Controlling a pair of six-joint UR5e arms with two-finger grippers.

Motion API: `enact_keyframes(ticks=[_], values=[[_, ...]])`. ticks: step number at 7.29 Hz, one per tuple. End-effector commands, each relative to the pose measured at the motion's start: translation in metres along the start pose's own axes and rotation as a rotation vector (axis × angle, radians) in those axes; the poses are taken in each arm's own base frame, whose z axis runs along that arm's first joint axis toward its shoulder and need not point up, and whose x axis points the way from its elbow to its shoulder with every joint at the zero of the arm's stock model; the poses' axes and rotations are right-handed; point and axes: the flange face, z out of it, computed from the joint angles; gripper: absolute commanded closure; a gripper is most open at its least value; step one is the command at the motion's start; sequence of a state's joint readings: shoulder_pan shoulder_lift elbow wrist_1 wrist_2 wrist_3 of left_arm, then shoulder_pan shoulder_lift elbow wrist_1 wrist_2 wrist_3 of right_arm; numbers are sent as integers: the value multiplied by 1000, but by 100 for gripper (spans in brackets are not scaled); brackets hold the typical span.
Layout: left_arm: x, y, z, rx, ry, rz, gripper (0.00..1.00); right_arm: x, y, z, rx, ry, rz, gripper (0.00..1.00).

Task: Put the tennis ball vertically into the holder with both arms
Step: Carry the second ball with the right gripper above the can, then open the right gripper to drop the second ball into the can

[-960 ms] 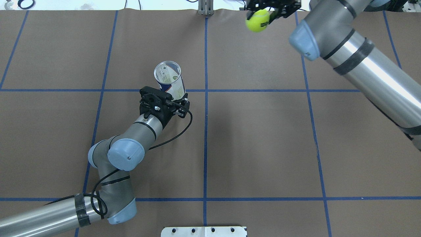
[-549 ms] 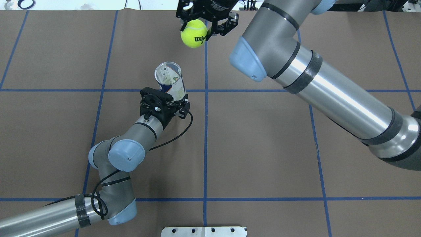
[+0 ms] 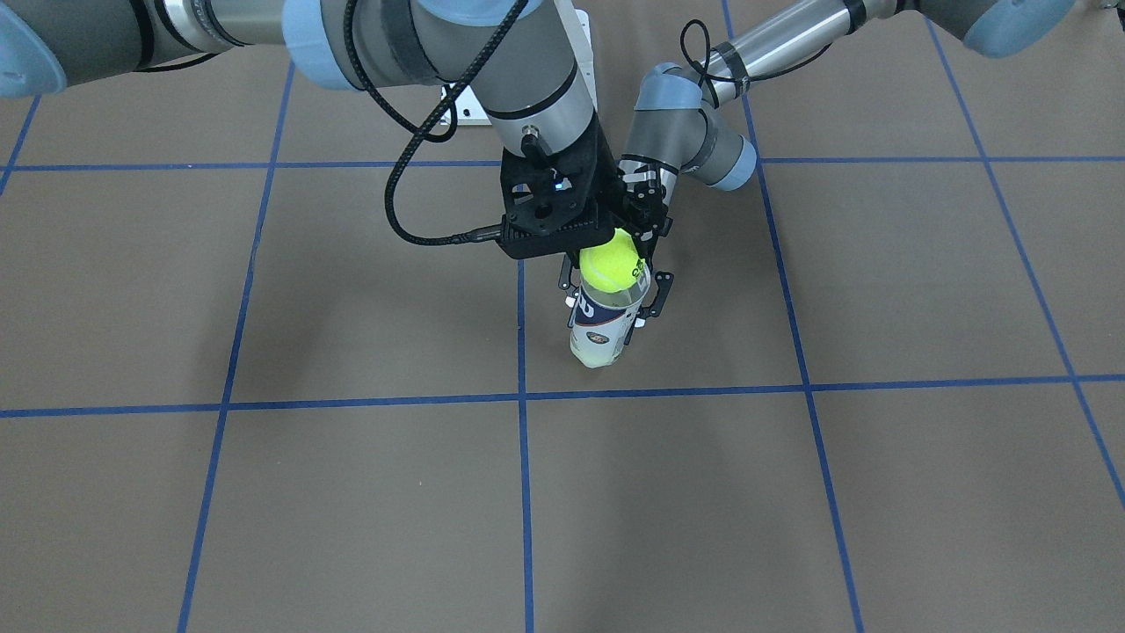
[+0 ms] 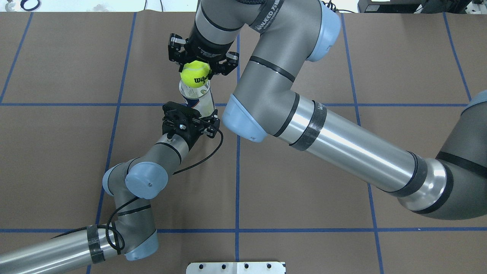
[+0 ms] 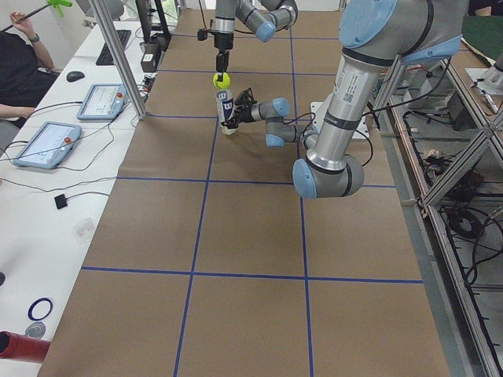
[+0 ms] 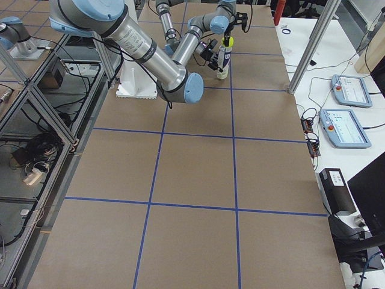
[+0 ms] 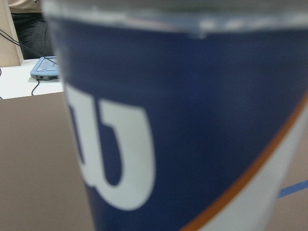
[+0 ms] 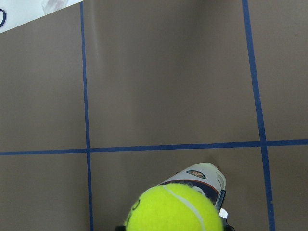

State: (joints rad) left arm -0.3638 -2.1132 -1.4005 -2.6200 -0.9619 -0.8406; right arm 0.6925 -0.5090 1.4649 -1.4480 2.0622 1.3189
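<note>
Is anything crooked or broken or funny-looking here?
Nothing stands out. The can stands about upright on the table, gripped by the left end effector, with its mouth open. The right end effector holds the ball just over that mouth. Nothing looks spilled or damaged.

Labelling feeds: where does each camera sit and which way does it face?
Front-facing: across the table, facing the robot; right arm and left arm at the holder.
Overhead: behind the robot, looking down; right gripper holds the tennis ball.
Exterior left: table's end, robot's left; left arm nearest.
Exterior right: opposite end; right arm nearest.
Left wrist: against the holder's label; no gripper visible.
Right wrist: looking down past the ball.
Shared: both wrists see the holder.
</note>
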Motion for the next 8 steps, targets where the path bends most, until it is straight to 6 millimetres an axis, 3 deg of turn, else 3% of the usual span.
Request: enact_keyframes(ticks=[1,2,3,4,7,8], values=[[0,0,0,0,1,0,23,-6,3,10,8,14,-1,100],[0,0,0,0,1,0,23,-6,3,10,7,14,-1,100],[0,0,0,0,1,0,23,-5,3,11,8,17,20,23],[0,0,0,0,1,0,23,-4,3,11,7,15,34,1],[-1,-1,0,1,-1,-1,22,-6,3,7,10,9,35,1],[-1,-1,0,2,-2,1,2,-7,4,5,11,6,33,1]])
